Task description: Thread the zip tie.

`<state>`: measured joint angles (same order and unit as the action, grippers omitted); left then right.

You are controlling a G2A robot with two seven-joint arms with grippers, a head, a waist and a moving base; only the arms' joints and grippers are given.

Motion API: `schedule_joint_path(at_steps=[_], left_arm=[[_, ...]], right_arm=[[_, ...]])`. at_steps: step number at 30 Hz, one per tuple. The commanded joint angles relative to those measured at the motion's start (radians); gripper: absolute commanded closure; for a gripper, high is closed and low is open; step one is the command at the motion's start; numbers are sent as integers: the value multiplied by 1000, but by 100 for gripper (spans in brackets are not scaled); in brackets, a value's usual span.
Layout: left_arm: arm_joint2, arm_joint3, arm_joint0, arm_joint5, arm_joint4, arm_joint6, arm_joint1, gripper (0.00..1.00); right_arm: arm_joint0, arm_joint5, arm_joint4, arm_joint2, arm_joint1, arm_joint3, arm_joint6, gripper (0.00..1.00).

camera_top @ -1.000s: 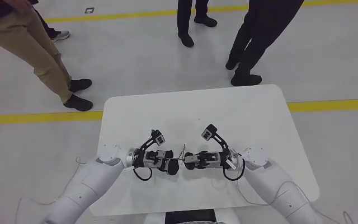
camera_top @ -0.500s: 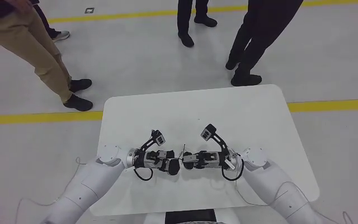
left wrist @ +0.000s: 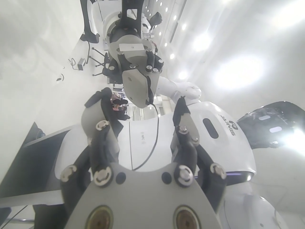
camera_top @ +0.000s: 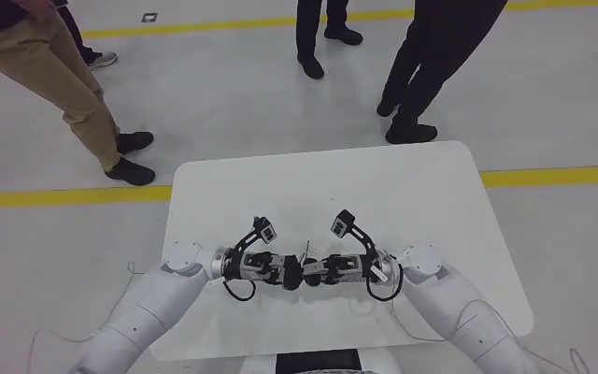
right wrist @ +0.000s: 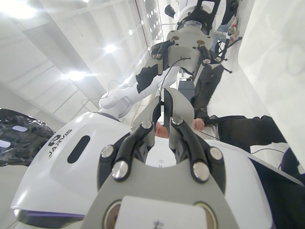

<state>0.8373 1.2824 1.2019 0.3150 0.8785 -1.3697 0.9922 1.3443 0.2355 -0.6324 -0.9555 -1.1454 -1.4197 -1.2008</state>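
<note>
The right gripper [right wrist: 163, 101] pinches the tie [right wrist: 166, 75] between narrow fingers, above the near middle of the bench [camera_top: 420, 187]. The tie's free length curves across between the wide-spread fingers of the left gripper [left wrist: 140, 100] and ends at its palm. To do this step well, the left fingers should close once the strand lies centred between them, while the right grips firmly so the strand cannot bow aside. The wrist views trace the strand's whole curve. The top view places both grippers tip to tip over the bench.
</note>
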Motion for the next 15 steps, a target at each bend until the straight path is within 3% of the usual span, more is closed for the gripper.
schedule_joint_path(at_steps=[1,15], left_arm=[[2,-1,1,0,-4,4,0,56],[7,1,4,-13,-33,26,-1,75]], right_arm=[[-1,-2,5,-4,1,4,2,100],[12,-24,76,-26,15,-15,20,100]])
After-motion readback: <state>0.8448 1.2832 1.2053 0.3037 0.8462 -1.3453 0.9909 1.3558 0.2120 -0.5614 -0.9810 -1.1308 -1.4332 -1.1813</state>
